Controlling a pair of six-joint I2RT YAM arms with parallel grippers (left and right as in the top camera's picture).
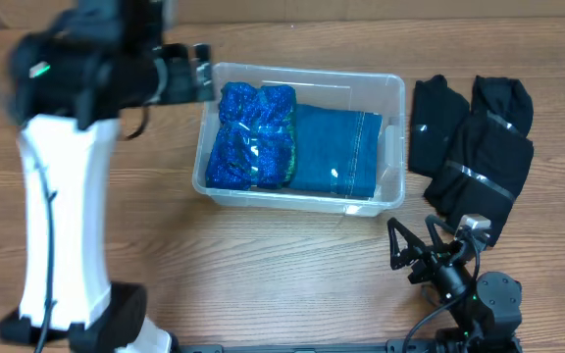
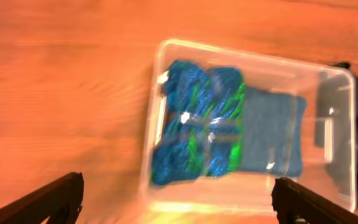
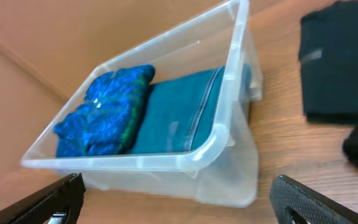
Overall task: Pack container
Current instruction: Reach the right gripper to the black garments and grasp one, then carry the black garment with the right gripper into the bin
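The clear plastic container (image 1: 302,71) stands on the table's middle. Inside it lie a bright blue-and-green patterned bundle (image 1: 253,137) on the left and a folded teal-blue cloth (image 1: 336,149) on the right. My left gripper (image 1: 204,72) hovers open and empty just beyond the container's far-left corner. In the left wrist view the container (image 2: 253,57) lies ahead of the open fingers (image 2: 179,202). My right gripper (image 1: 410,240) is open and empty near the front edge, facing the container (image 3: 135,163) in the right wrist view (image 3: 179,202).
A heap of black folded clothes (image 1: 471,147) lies on the wooden table right of the container and also shows in the right wrist view (image 3: 340,62). The left arm's white link (image 1: 62,216) stands at the left.
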